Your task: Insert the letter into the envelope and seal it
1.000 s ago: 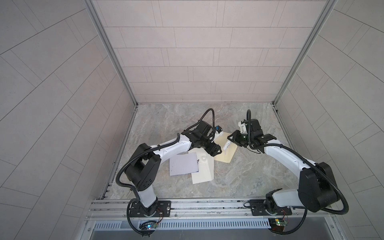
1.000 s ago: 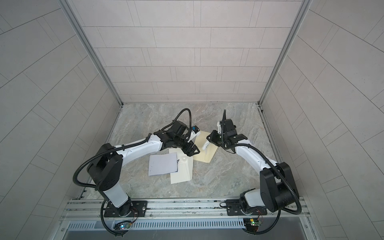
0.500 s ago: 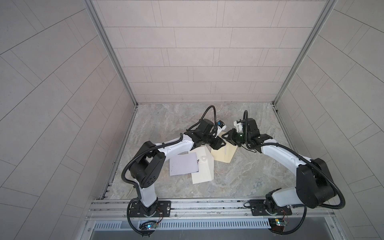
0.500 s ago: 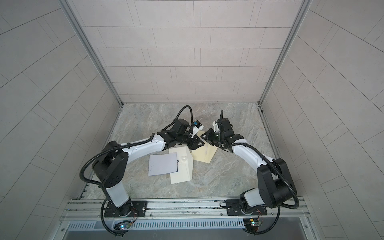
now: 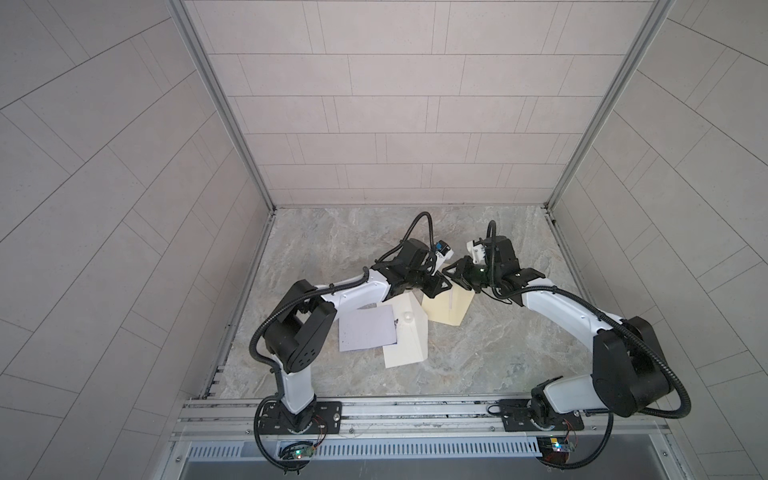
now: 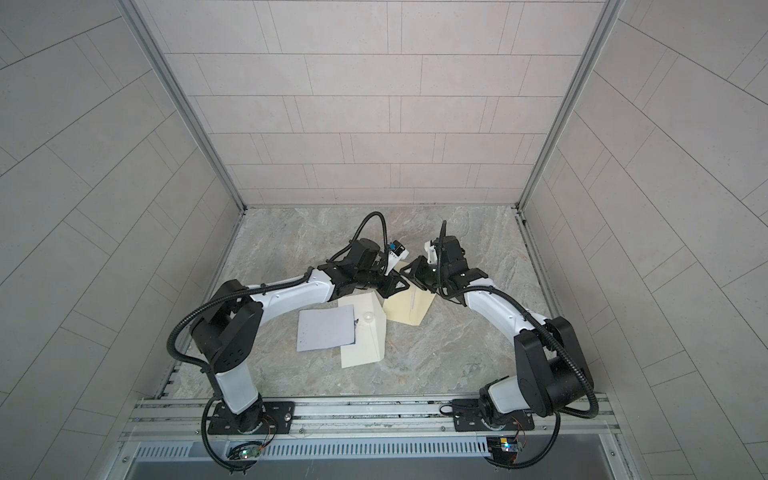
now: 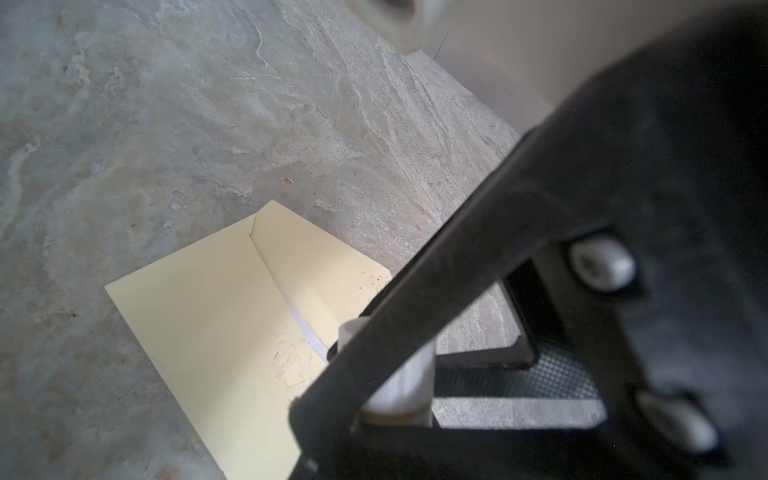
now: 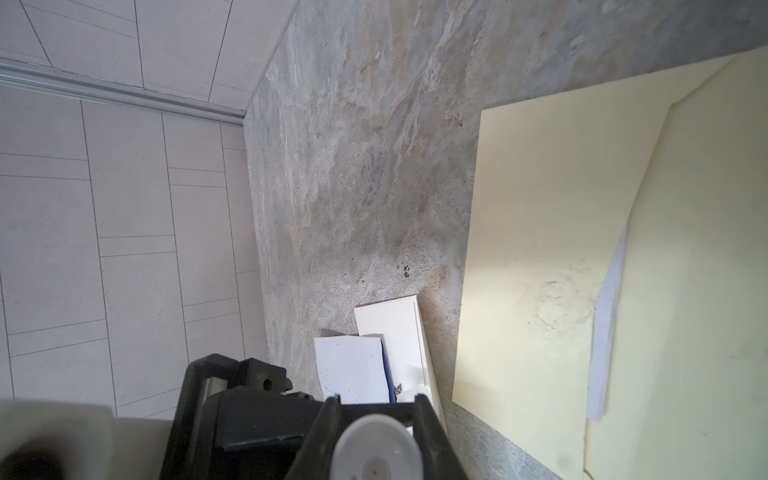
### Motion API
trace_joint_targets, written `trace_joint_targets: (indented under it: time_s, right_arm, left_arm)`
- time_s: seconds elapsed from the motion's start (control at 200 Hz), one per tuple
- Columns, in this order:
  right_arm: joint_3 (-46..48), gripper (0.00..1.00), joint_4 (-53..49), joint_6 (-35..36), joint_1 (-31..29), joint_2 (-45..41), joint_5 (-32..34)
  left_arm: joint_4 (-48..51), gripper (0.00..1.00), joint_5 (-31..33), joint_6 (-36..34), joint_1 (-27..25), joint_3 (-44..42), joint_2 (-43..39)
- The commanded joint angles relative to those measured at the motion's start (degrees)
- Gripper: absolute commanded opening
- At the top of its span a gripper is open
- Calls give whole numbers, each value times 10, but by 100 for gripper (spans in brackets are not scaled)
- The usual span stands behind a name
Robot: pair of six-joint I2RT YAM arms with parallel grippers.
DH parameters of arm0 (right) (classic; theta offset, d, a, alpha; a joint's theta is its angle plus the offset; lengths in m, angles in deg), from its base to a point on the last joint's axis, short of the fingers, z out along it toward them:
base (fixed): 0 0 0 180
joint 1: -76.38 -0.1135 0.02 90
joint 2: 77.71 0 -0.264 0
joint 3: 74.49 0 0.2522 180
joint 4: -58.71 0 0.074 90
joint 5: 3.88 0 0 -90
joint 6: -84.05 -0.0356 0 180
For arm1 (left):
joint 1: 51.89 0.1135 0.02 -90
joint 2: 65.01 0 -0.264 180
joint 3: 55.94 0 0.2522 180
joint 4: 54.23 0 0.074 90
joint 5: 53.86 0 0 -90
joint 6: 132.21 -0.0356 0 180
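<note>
Both top views: left hand (image 5: 438,286) and right hand (image 5: 457,276) close together over yellow envelope (image 5: 446,309) on bench (image 5: 498,340).
Left wrist: letter (image 7: 305,328) edge protrudes beneath flap; left hand's grip cannot be determined.
Right wrist: right hand clamps white cylinder (image 8: 374,453).

Papers mid-frame on the surface (image 5: 478,365).
In both top views the envelope (image 5: 451,313) lies centre, upper right of a card (image 5: 409,349); a sheet (image 5: 365,328) overlaps the card's left side. Over the envelope's upper part, a stick (image 8: 374,453) sits in the right pincer (image 8: 376,405).
</note>
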Motion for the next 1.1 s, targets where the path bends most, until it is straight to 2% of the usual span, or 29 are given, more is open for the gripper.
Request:
trace_joint_targets:
  time_s: [0.0, 0.035, 0.105, 0.15, 0.295, 0.53, 0.751, 0.886, 1.041, 1.096]
  right_arm:
    - [0, 7, -11, 6, -3, -24, 11]
    - [-3, 13, -21, 12, -2, -27, 17]
    - [-11, 37, -48, 33, -1, -30, 26]
    - [-20, 45, -70, 49, 0, -33, 33]
    - [-39, 54, -121, 100, 8, -33, 47]
    - [-59, 51, -130, 142, 10, -4, -21]
    - [-66, 47, -133, 144, 9, 15, -32]
    - [-59, 36, -121, 139, 9, 20, -33]
    - [-58, 31, -114, 131, 7, 30, -34]
    - [-58, 26, -113, 125, 4, 35, -33]
  left_arm:
    - [-4, 0, 8, -4, 1, -9, -8]
    - [-5, 0, 7, -7, 1, -12, -12]
    - [-3, 0, 7, -15, 1, -14, -19]
    - [-3, 0, 9, -19, 1, -16, -24]
    - [-2, 0, 5, -30, 1, -29, -36]
    - [-5, 0, -10, -31, 1, -45, -47]
    - [-16, 0, -11, -27, 1, -49, -51]
    - [-18, 0, -16, -27, 1, -49, -52]
    - [-17, 0, -15, -28, 1, -51, -52]
    - [-17, 0, -4, -28, 0, -50, -52]
